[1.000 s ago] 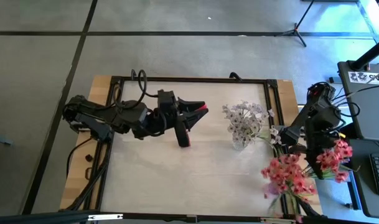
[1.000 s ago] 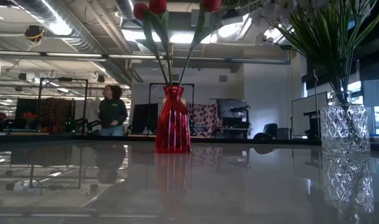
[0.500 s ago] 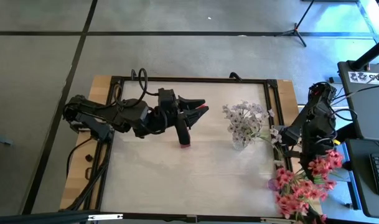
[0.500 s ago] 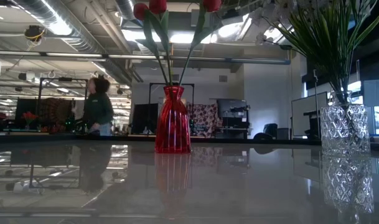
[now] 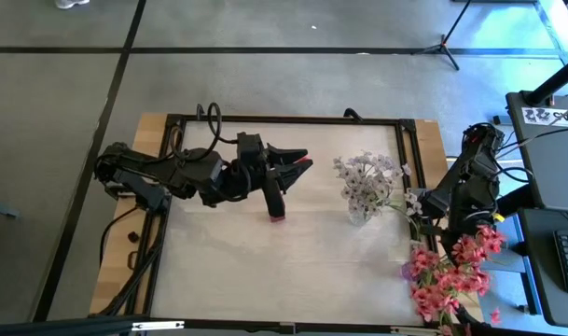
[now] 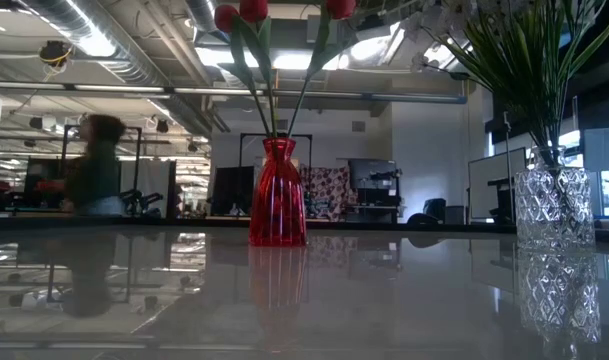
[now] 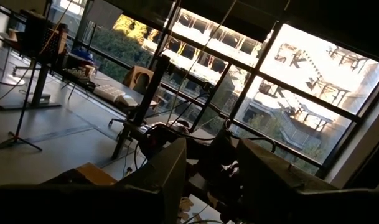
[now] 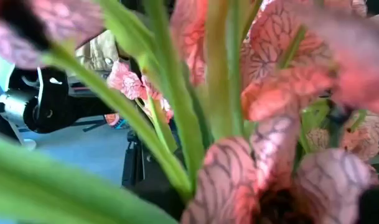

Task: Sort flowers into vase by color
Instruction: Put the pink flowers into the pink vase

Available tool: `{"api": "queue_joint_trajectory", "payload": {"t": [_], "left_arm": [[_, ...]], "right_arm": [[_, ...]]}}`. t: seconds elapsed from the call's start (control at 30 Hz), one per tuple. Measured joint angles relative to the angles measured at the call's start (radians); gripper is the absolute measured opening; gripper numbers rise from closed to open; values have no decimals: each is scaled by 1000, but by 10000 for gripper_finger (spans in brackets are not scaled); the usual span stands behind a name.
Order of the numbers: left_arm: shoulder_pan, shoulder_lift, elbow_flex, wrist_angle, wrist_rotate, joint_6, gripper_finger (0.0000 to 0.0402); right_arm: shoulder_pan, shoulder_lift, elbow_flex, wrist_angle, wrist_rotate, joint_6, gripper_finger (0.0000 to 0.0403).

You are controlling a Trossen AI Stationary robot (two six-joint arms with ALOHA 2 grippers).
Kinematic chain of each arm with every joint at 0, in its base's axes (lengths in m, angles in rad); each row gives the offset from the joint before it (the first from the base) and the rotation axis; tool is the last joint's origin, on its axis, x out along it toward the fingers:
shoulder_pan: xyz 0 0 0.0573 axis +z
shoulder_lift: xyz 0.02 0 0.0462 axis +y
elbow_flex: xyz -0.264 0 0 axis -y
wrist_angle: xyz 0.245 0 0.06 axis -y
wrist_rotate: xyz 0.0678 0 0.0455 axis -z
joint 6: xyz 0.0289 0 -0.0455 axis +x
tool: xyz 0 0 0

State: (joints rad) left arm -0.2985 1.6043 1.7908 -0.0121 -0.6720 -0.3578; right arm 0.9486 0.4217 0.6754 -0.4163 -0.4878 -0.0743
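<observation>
High view: pink sprays [image 5: 447, 275] are still at the table's [image 5: 293, 271] right front corner, apparently gripped by the right end effector [image 5: 456, 245]; vasing remains. Left end effector [image 5: 297, 157] hovers open.

Red vase [image 6: 277, 195] stands left of the glass vase [image 6: 554, 208] (pink flowers [image 5: 449, 271] off the table's [image 5: 293, 261] right edge).

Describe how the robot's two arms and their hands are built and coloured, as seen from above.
Both arms are dark, nearly black, made of chunky jointed segments. The left arm has black cables looping near its base, and the left hand ends in two tapered dark fingers with a reddish tip on one. The right arm is equally dark, with cables along it; its hand is hidden by pink flowers.
</observation>
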Motion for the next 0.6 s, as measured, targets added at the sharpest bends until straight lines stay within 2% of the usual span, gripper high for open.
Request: {"api": "queue_joint_trajectory", "payload": {"t": [0.2, 0.4, 0.6], "left_arm": [[0, 0, 0, 0, 0, -7, 141], [0, 0, 0, 1, 0, -7, 141], [-1, 0, 0, 1, 0, -7, 141]], "right_arm": [[0, -1, 3, -2, -1, 41, 113], [0, -1, 65, -20, -1, 70, 156], [0, -2, 174, -174, 1, 95, 186]]}}
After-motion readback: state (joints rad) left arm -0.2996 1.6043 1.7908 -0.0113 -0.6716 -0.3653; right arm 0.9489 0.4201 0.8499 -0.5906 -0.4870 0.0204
